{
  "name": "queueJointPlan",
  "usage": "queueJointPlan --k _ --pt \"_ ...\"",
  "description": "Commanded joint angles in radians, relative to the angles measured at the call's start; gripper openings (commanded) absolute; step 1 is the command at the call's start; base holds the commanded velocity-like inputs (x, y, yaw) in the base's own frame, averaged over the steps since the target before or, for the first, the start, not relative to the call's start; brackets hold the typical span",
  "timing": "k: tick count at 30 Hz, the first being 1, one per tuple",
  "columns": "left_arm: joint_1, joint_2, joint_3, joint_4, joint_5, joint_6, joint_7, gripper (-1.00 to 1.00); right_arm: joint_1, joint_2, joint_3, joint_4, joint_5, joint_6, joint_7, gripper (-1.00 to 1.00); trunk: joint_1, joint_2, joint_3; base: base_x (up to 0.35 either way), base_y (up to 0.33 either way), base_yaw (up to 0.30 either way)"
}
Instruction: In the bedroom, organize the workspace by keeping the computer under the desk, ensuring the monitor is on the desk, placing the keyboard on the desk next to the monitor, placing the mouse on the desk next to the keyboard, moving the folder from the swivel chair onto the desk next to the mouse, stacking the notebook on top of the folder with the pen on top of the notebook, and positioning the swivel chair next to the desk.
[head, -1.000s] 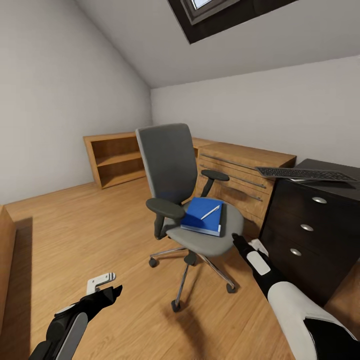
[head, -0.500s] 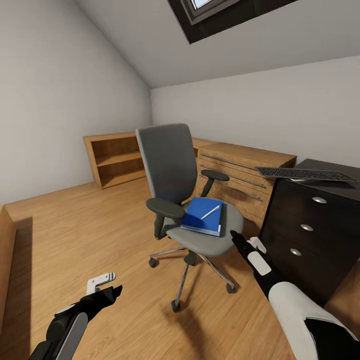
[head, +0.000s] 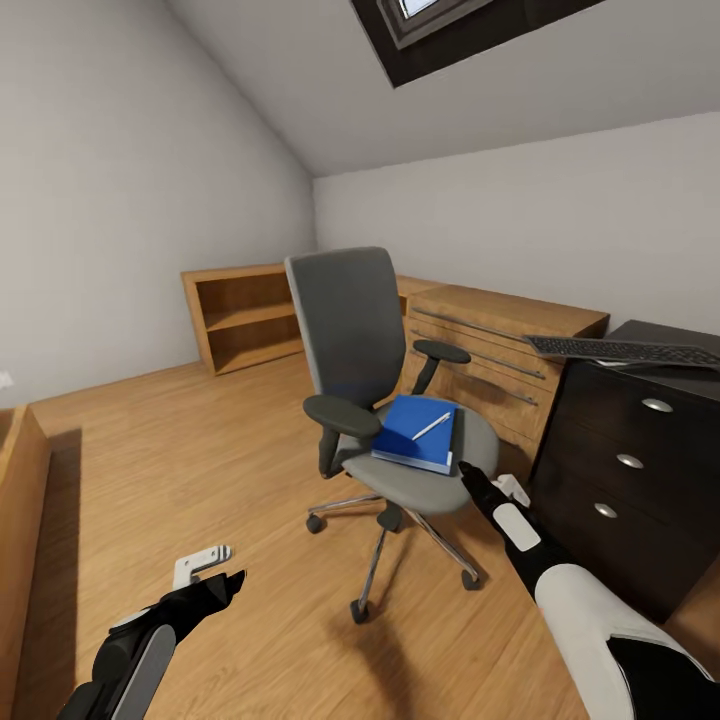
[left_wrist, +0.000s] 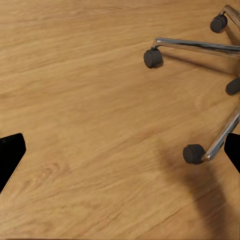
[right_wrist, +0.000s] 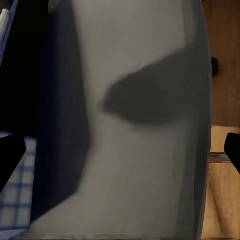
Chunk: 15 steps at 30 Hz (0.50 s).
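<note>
The swivel chair (head: 365, 340) stands mid-room on the wood floor, its grey seat (right_wrist: 145, 125) facing me. On the seat lies the blue folder (head: 415, 435) with the white pen (head: 431, 426) across it. My right gripper (head: 468, 478) is open, reaching at the seat's front edge just right of the folder, its tips (right_wrist: 120, 155) spread wide over the cushion. The left gripper (head: 225, 570) hangs open low over bare floor, left of the chair's chrome base and casters (left_wrist: 192, 153). The keyboard (head: 625, 350) rests on the black desk (head: 640, 440) at the right.
A light wooden drawer chest (head: 500, 335) stands behind the chair, and an open wooden shelf unit (head: 245, 315) sits against the far wall. A wooden furniture edge (head: 20, 520) juts in at the left. The desk's drawer unit is close beside my right arm.
The whole view has shifted, so the camera moved and the chair now sits further right in the picture. My right gripper has edged closer to the seat and folder. The left arm is unchanged.
</note>
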Motion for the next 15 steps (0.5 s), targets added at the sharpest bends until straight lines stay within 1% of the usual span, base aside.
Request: queueJointPlan --k 1,4,9,11,13,15 --pt "-0.001 0.0 -0.001 -0.001 0.011 0.004 0.008 1.0 0.0 0.0 -0.004 -0.002 -0.007 0.005 0.0 1.0 0.0 0.0 -0.001 0.0 0.0 0.245" --pt "-0.001 0.001 -0.001 -0.001 0.011 0.004 0.008 1.0 0.0 -0.001 -0.004 -0.002 -0.007 0.004 0.0 1.0 0.0 0.0 -0.001 0.0 0.0 0.209" --pt "-0.001 0.0 -0.001 -0.001 0.011 0.004 0.008 1.0 0.0 -0.002 -0.004 -0.003 -0.006 0.004 0.0 1.0 0.0 0.0 -0.001 0.006 0.0 0.035" --pt "-0.001 0.0 -0.001 -0.003 0.011 0.004 0.006 1.0 0.0 -0.003 -0.004 -0.003 -0.006 0.004 0.0 1.0 0.0 0.0 -0.001 0.152 0.0 0.006" --pt "-0.001 0.001 -0.019 -0.004 0.011 0.004 0.006 1.0 0.0 -0.003 -0.004 -0.003 -0.006 0.004 0.0 1.0 0.0 0.0 -0.001 0.29 0.0 0.001" --pt "-0.001 0.001 -0.027 -0.004 0.011 0.004 0.006 1.0 0.0 -0.004 -0.004 -0.003 -0.006 0.004 0.0 1.0 0.0 0.0 -0.001 0.308 0.0 0.001"
